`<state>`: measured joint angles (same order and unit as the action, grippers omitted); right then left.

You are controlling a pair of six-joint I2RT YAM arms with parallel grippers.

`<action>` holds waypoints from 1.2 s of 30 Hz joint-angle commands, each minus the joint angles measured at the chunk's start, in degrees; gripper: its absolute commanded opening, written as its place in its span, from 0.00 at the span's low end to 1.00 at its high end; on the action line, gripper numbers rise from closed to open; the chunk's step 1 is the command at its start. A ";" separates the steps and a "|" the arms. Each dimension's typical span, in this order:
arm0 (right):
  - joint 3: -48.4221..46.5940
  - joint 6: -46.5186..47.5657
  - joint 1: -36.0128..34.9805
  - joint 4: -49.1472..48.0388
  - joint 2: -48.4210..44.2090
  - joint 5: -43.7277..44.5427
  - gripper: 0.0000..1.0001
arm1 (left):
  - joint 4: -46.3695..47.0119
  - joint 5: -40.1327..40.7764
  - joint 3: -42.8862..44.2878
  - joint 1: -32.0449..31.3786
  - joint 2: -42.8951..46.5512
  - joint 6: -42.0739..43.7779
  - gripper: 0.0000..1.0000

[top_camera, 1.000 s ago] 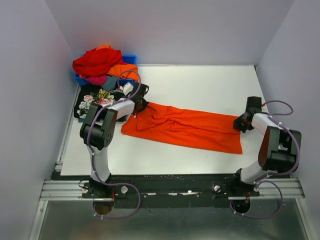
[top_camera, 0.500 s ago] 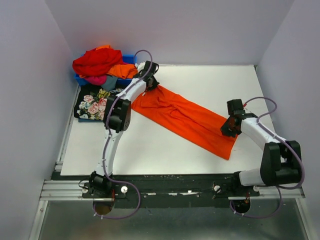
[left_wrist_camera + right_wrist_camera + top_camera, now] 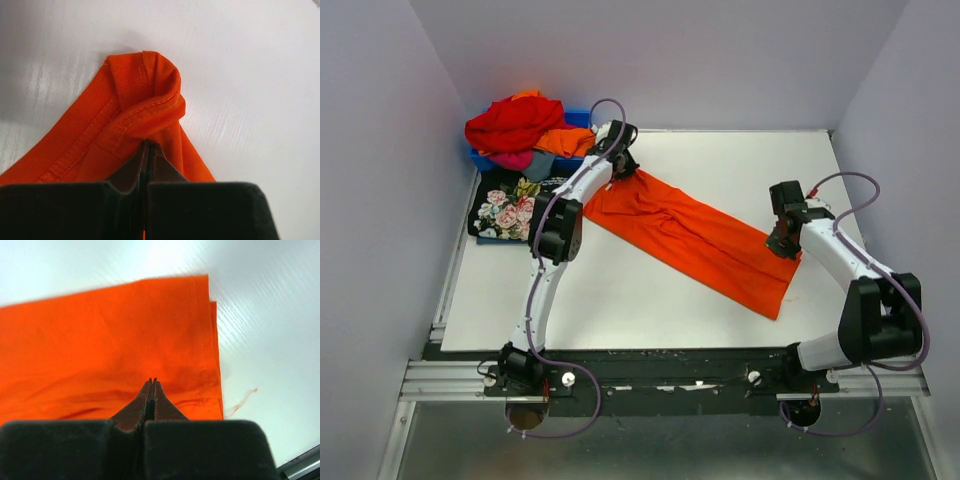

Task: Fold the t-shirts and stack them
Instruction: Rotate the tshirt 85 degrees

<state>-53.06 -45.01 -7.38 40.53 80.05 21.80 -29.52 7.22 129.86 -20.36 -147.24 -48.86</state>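
Observation:
The bright orange t-shirt (image 3: 700, 235) lies as a long folded strip, slanting from the back left to the front right of the white table (image 3: 740, 160). My left gripper (image 3: 625, 168) is shut on its collar end, and in the left wrist view the ribbed neck (image 3: 140, 105) bunches up right at the gripper (image 3: 148, 145). My right gripper (image 3: 782, 245) is shut on the hem end, where creases in the cloth (image 3: 100, 340) run out from the gripper (image 3: 152, 381). A folded black t-shirt with rose print (image 3: 505, 210) lies flat at the table's left edge.
A blue bin (image 3: 580, 118) at the back left corner holds a heap of t-shirts, red (image 3: 515, 120) on top with orange, pink and grey below. Grey walls close in the left, back and right sides. A loose orange thread (image 3: 240, 400) trails off the hem.
The left arm has reached far back with the collar end, swinging the orange t-shirt from crosswise to diagonal. The right gripper moved inward with the hem, then slightly up.

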 commanded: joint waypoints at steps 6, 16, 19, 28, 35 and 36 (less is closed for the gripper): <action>-3.99 -2.10 0.26 2.10 15.13 2.72 0.01 | 2.88 2.17 -19.63 -0.56 16.52 2.89 0.01; -3.63 -1.57 0.08 3.06 16.45 2.46 0.01 | 4.21 0.08 -28.27 -1.53 18.32 -0.09 0.07; -3.54 -1.13 -0.27 4.46 16.63 2.63 0.01 | 1.93 -0.02 -23.27 -1.44 13.48 -0.45 0.07; -1.61 0.02 -2.73 6.31 12.59 1.22 0.01 | -7.14 -1.78 -5.66 -0.56 1.77 0.70 0.07; -6.61 4.49 -2.47 6.06 8.55 -1.94 0.01 | 1.92 -0.37 -21.05 -0.82 16.44 4.29 0.14; -7.06 5.54 -2.55 5.27 7.59 -1.76 0.01 | 2.53 -0.54 -21.66 -0.82 17.94 5.61 0.19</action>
<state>-56.47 -43.38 -9.76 46.28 91.94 21.78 -26.70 6.66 111.44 -21.32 -135.68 -47.68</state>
